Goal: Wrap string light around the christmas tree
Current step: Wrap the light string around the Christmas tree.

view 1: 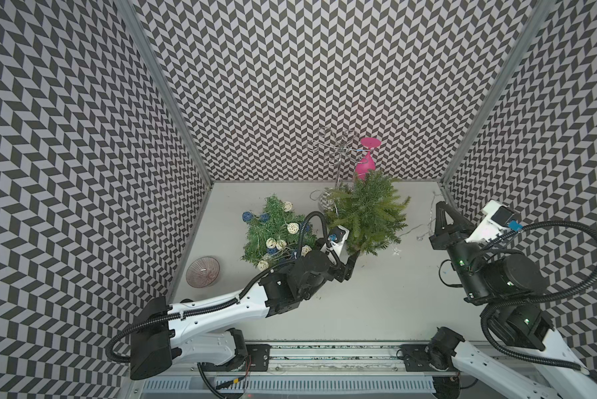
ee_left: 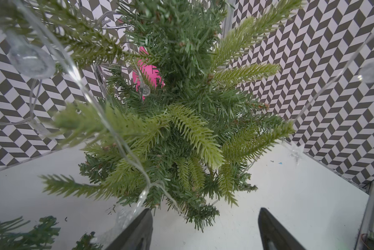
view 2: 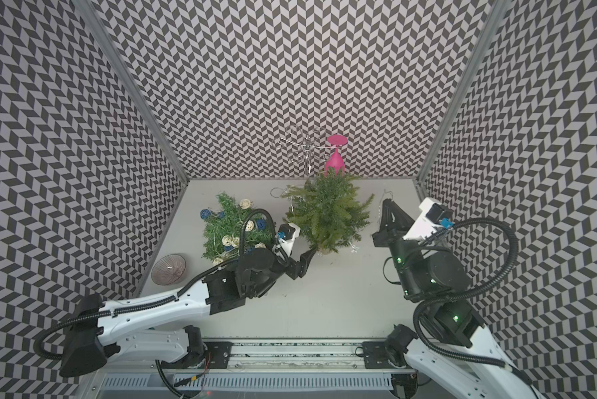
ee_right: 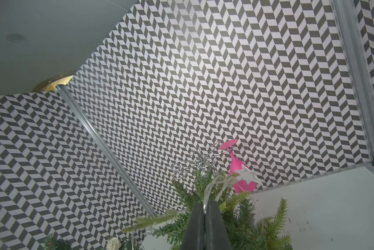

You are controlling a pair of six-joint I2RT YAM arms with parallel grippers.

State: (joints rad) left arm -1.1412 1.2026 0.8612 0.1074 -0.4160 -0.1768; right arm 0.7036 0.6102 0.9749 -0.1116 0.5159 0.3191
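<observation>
While the left claw (ee_left: 205,211) sits open by the tree (ee_left: 181,108) — bottom middle — the right claw (ee_right: 205,205) pinches the string light (ee_right: 245,175).

Left gripper (ee_left: 204,211) gapes, right gripper (ee_right: 205,204) clamped.

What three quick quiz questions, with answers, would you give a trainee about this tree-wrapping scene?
1. True or false: the left hand is shut on the bare tree.
2. What does the right hand pinch? A bowl, B string light, C wicker ball.
3. What colour is the upside-down glass at the back?
Key: 1 false; 2 B; 3 pink.
</observation>
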